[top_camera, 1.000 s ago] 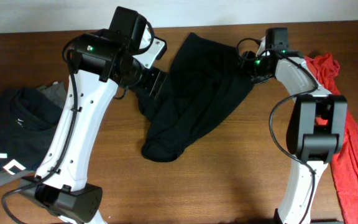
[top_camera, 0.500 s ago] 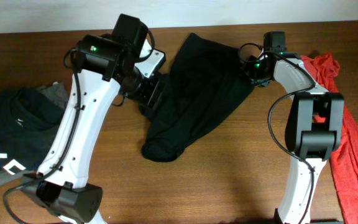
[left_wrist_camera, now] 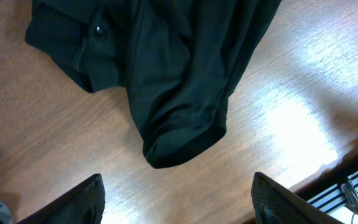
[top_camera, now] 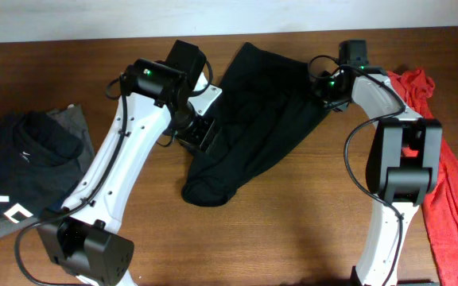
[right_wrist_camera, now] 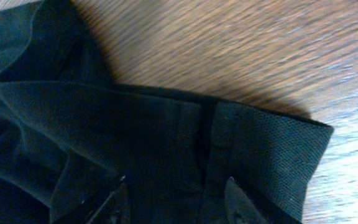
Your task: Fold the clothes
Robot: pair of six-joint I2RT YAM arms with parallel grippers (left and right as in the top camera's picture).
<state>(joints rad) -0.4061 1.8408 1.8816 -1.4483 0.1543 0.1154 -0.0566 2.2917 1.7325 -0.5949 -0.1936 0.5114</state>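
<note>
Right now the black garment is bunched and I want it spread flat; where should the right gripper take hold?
Grip the stitched band corner of the black garment, coming in from the table side. That edge lies flat with wood beside it; the middle is heaped in folds.

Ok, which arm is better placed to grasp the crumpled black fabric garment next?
Right, probably. The right gripper sits low over the black fabric garment's stitched edge, cloth lying between its open jaws. The left gripper, also open, hangs higher, with only wooden table between its jaws.
</note>
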